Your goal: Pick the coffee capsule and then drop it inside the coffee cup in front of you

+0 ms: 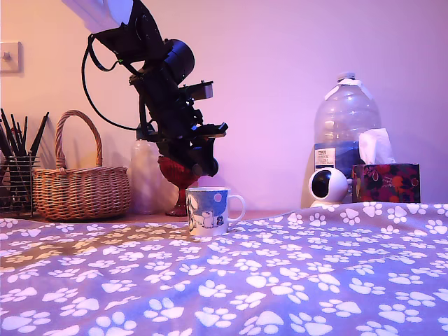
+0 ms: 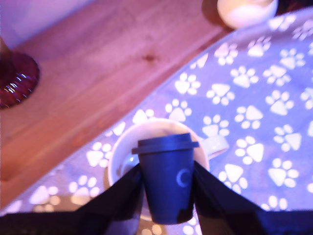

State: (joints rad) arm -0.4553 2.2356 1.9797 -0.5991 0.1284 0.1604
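Dark blue coffee capsule (image 2: pixel 167 171) sits clamped in the gripper (image 2: pixel 166 188), apparently directly above the white coffee cup (image 2: pixel 128 142).

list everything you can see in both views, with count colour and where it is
coffee capsule: 1, dark blue, held between the gripper fingers right above the cup opening
coffee cup: 1, white with blue print and a pink dot, on the cloth, under the gripper
cloth: 1, purple with white paw prints, covering the foreground
goblet: 1, red, behind the cup
wooden surface: 1, brown, beyond the cloth edge
wicker basket: 1, tan, exterior view's left
wire holder with pens: 1, dark, far left
water bottle: 1, clear, exterior view's right
small round camera: 1, white, before the bottle
tissue box: 1, dark floral, far right
wall switch: 1, white, upper left
gripper: 1, black, shut on the capsule
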